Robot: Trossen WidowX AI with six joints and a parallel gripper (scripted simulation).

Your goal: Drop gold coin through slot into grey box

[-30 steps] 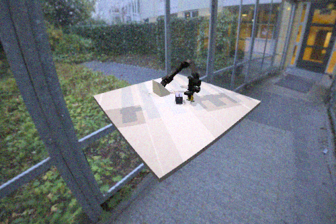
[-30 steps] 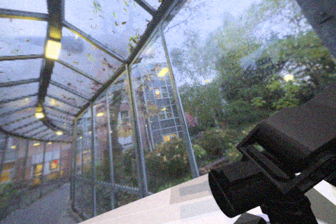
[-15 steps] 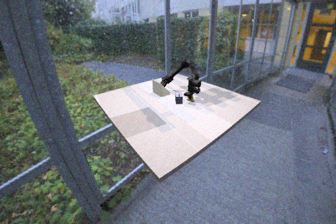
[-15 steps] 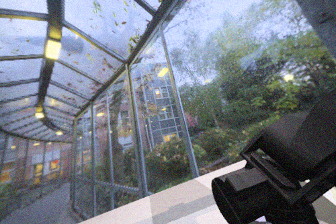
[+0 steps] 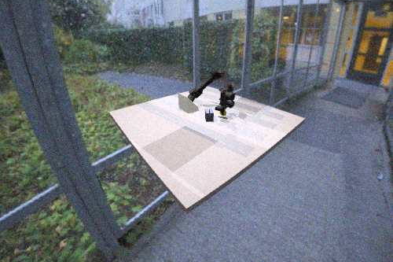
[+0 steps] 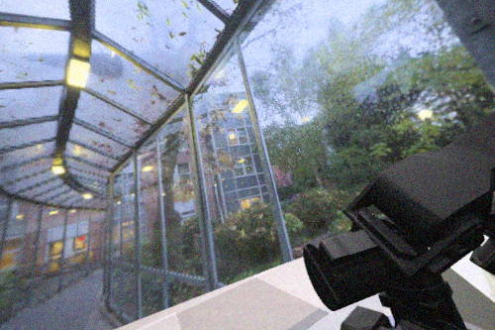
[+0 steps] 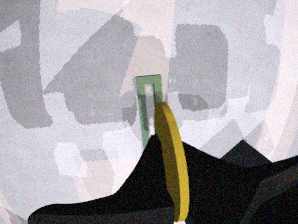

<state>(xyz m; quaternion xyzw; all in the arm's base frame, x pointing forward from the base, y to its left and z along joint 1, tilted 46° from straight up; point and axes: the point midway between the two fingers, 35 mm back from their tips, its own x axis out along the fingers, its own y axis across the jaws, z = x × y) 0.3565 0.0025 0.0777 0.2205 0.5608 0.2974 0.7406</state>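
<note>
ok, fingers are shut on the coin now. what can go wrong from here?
1. The gripper pinches the coin edge-on, most of it sticking out past the fingers; it could twist or slip on the lift.
2. The coin's far edge sits over the green holder; lifting at an angle might snag it.
3. The box stands close by, so a careless swing could knock it.
</note>
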